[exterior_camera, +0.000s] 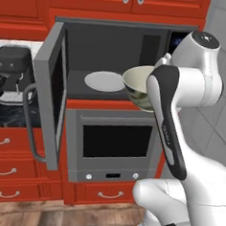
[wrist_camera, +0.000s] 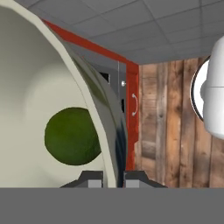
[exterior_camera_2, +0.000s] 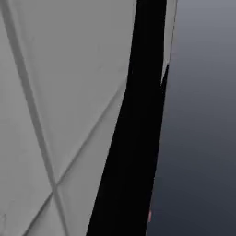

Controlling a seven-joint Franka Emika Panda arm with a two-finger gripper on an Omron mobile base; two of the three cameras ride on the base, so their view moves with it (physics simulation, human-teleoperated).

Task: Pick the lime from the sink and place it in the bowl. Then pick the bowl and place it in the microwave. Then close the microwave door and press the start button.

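Bowl (wrist_camera: 39, 87) rim between fingers (wrist_camera: 89, 178), lime (wrist_camera: 72, 136) inside

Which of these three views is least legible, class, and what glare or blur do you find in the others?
Right base view: least legible, only blurred grey panels and a black band. Left base view: evenly lit, soft, bowl partly behind the arm. Hand view: bowl's wall pressed close with a faint sheen, the lime dark inside, the gripper astride the rim.

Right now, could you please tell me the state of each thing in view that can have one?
microwave door: swung wide open.
microwave: open, a white plate lying inside.
bowl: held up at the microwave's mouth, rim pinched.
lime: inside the bowl.
gripper: shut on the bowl's rim.
oven: door closed.
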